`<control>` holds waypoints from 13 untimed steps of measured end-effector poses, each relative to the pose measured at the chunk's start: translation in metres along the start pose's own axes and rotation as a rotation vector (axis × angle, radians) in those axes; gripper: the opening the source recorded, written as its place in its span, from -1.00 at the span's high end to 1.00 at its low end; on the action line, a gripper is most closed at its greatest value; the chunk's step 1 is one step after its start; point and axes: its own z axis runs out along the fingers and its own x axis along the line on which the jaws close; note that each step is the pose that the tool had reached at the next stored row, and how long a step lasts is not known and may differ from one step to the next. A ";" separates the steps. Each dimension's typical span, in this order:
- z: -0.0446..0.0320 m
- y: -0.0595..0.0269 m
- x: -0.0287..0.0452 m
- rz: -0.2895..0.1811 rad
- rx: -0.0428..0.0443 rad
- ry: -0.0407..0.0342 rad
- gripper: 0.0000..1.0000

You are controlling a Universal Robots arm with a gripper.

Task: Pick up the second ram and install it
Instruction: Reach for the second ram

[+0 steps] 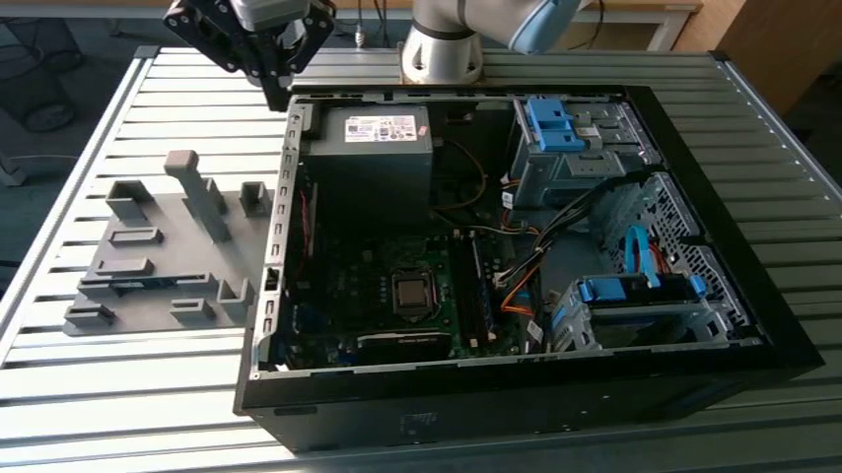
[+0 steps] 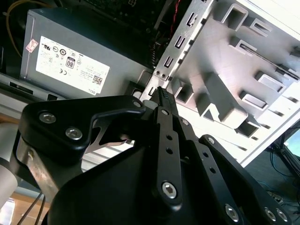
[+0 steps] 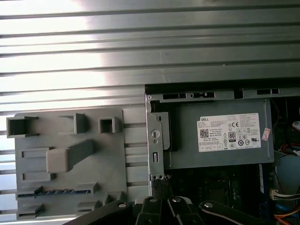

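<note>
- The gripper (image 1: pixel 276 97) hangs above the far corner of the open computer case (image 1: pixel 526 406), on the exterior view's left, just beside the power supply (image 1: pixel 378 128).
- Its 2 fingers are pressed together at the tips, with nothing pinched between them; both wrist views show the black tips meeting over the case's metal rear edge (image 3: pixel 160 180) (image 2: pixel 161 91).
- The second ram (image 1: pixel 132 283) lies in a slot of the grey holder tray (image 1: pixel 145 212), outside the case on the exterior view's left. It sits apart from the gripper and nothing touches it.
- In the first wrist view the ram (image 3: pixel 58 192) appears as a thin blue-green strip with dark chips, lying flat along a slot in the tray (image 3: pixel 112 159).
- The tray rests on the slatted metal table (image 1: pixel 132 394), just beside the case's side wall.
- Inside the case, the motherboard (image 1: pixel 412 293) lies flat below the power supply, with orange and black cables beside it.
- 2 blue drive brackets (image 1: pixel 550 123) (image 1: pixel 632 289) sit on the exterior view's right side of the case.
</note>
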 end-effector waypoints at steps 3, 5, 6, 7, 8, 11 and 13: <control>0.0000 -0.0001 0.0017 0.000 0.0000 0.0000 0.79; -0.0001 -0.0002 0.0026 0.000 0.0001 0.0001 0.79; -0.0001 -0.0002 0.0031 0.000 0.0001 0.0001 0.79; 0.0000 -0.0003 0.0035 0.000 0.0000 0.0000 0.79; 0.0000 -0.0003 0.0040 0.000 0.0001 0.0000 0.79; 0.0000 -0.0004 0.0055 0.000 0.0000 0.0000 0.79; 0.0000 -0.0005 0.0066 0.000 0.0000 0.0000 0.79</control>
